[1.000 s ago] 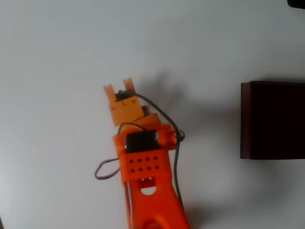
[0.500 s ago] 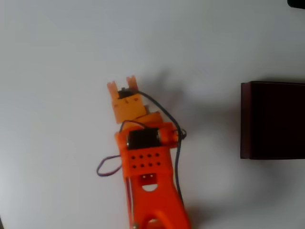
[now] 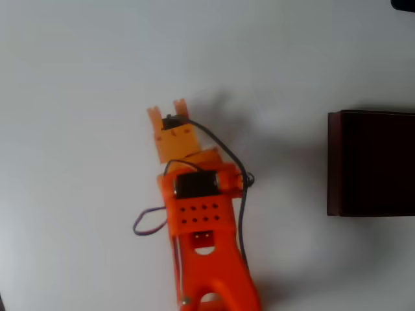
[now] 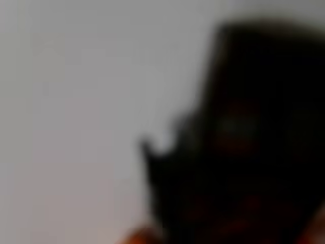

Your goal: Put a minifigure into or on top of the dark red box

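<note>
- Minifigure placement cannot be made out: no small grey-black figure is distinguishable in the overhead view, and the wrist view is too blurred to identify anything.
- White table (image 3: 78, 78), the largest thing, fills the overhead view as a plain pale surface.
- Orange robot arm (image 3: 204, 259) rises from the bottom edge of the overhead view, a little left of centre, and points up the picture, leaning slightly to the left.
- Dark red box (image 3: 369, 163) sits at the right edge of the overhead view, cut off by the frame; its maroon left wall shows as a thin strip beside a near-black interior. It is well apart from the arm.
- Black cable (image 3: 241, 194) loops along the right side of the arm, and a thinner purple wire (image 3: 146, 221) curls out on its left.
- Gripper (image 3: 168, 110) is at the arm's upper end, above bare table. Two short orange prongs show with a narrow gap between them; whether the fingers hold anything cannot be told.
- Wrist view shows a large dark blurred shape on the right against pale grey, with a hint of orange at the bottom edge.
</note>
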`<state>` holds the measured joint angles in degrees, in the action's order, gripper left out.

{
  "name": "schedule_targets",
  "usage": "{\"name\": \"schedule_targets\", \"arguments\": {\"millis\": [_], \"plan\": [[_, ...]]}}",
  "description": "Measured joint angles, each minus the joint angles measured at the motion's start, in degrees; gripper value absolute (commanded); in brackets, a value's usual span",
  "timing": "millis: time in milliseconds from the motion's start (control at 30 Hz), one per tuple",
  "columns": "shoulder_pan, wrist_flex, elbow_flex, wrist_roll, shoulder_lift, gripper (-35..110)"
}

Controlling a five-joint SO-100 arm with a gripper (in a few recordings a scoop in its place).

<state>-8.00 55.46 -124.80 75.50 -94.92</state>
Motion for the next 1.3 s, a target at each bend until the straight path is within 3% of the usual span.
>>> {"name": "schedule_targets", "arguments": {"millis": [433,567,767,1000,1300], "plan": [[0.00,0.00,0.79,-0.26,0.88,0],[1.41,2.72,2.99,-5.27,0.35,0],[11.25,13.80,12.83,-21.09,-7.56,0],[29.88,24.70,27.16,-36.91,-9.40,0],[46.49,32.43,56.78,-47.90,16.44,0]]}}
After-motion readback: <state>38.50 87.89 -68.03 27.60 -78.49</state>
